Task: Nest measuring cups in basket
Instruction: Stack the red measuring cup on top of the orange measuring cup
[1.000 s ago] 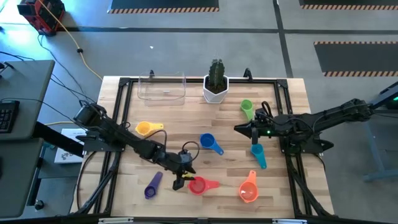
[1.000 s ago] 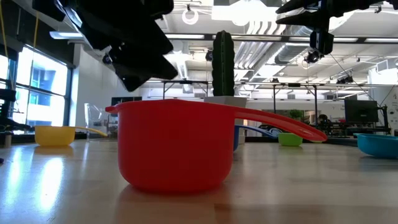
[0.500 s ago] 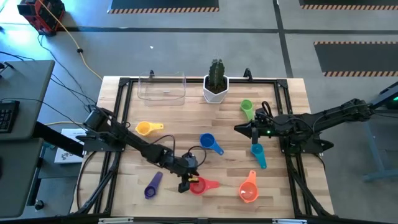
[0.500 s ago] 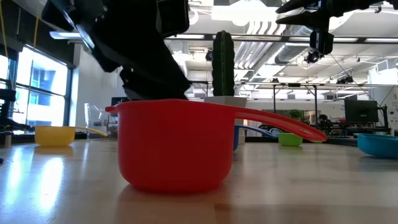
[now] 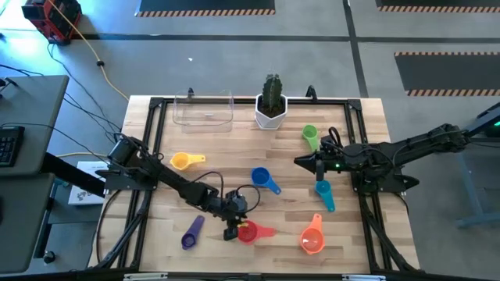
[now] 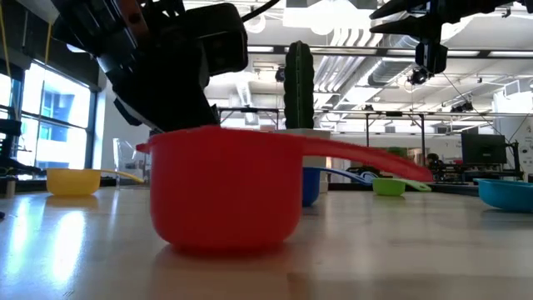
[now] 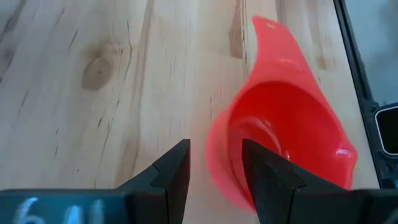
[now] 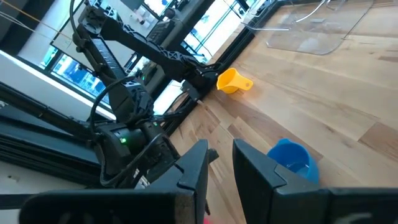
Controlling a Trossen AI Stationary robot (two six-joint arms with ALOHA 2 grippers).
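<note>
reaching down at the front edge of the tabletop (image 5: 156, 226), the left hand (image 7: 214, 171) has its fingers apart and straddling the rim of the red cup (image 5: 248, 232), one finger inside the bowl and one outside, not closed yet as far as i can tell. guessing it goes for the rim because the handle lies flat. purple cup (image 5: 192, 231) and orange cup (image 5: 312, 235) sit nearby, blue (image 5: 262, 179) and yellow (image 5: 182, 161) further back. right hand (image 5: 301, 161) hovers mid-table, fingers slightly apart, holding nothing. the basket (image 5: 204, 108) is way at the back beside the cactus pot (image 5: 271, 109).
</note>
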